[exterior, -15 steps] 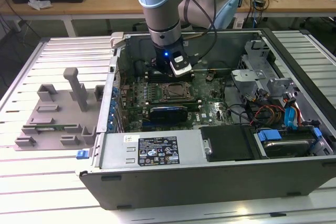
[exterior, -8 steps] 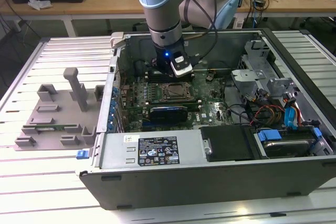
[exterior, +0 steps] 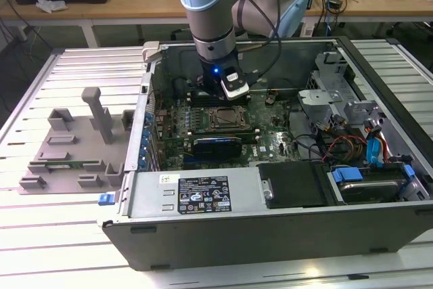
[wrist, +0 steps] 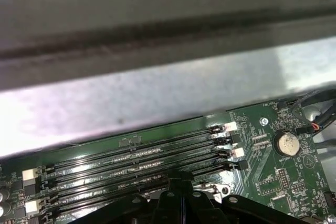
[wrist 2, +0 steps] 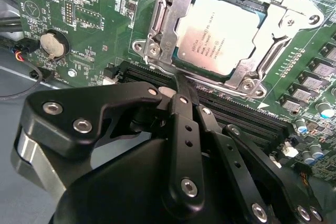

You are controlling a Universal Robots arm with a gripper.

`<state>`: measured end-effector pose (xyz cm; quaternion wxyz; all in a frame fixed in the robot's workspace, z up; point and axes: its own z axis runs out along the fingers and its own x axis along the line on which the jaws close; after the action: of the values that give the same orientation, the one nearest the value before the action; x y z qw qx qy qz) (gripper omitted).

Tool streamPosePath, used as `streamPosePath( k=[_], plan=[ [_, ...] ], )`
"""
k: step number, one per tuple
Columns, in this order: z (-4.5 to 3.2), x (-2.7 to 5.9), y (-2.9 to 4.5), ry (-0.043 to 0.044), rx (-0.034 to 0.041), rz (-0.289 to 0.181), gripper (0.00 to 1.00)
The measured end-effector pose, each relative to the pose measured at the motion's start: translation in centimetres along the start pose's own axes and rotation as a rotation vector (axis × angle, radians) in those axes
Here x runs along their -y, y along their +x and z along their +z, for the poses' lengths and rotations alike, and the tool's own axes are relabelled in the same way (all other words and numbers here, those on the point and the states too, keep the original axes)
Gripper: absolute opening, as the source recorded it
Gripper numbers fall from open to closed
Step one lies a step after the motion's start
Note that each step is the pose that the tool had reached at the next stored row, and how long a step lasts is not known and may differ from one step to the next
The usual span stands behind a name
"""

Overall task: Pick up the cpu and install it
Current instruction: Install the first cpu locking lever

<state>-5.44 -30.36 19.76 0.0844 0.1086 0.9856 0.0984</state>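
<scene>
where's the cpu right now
In the second wrist view the cpu lies flat inside the metal-framed socket on the green motherboard, just beyond the gripper, next to the black memory slots.

The square cpu (wrist 2: pixel 219 30) with its brushed silver-grey metal top looks satin-smooth inside the bright, glossy steel socket frame (wrist 2: pixel 157 22). Just beside that frame, the black gripper (wrist 2: pixel 181 90) looks matt, with shiny metal screws.

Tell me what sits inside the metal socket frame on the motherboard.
The cpu lies flat inside the socket frame, silver top showing. The end effector covers the frame's near edge; the contacts underneath the chip are hidden.
</scene>
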Motion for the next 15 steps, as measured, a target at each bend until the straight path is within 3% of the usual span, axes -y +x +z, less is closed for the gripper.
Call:
streamPosePath(
  k=[10, 15],
  plan=[
    [0.13, 0.17, -0.39, -0.0025, -0.0005, 0.001, 0.11],
    [0.09, 0.50, -0.49, -0.0274, -0.0056, 0.005, 0.11]
  ],
)
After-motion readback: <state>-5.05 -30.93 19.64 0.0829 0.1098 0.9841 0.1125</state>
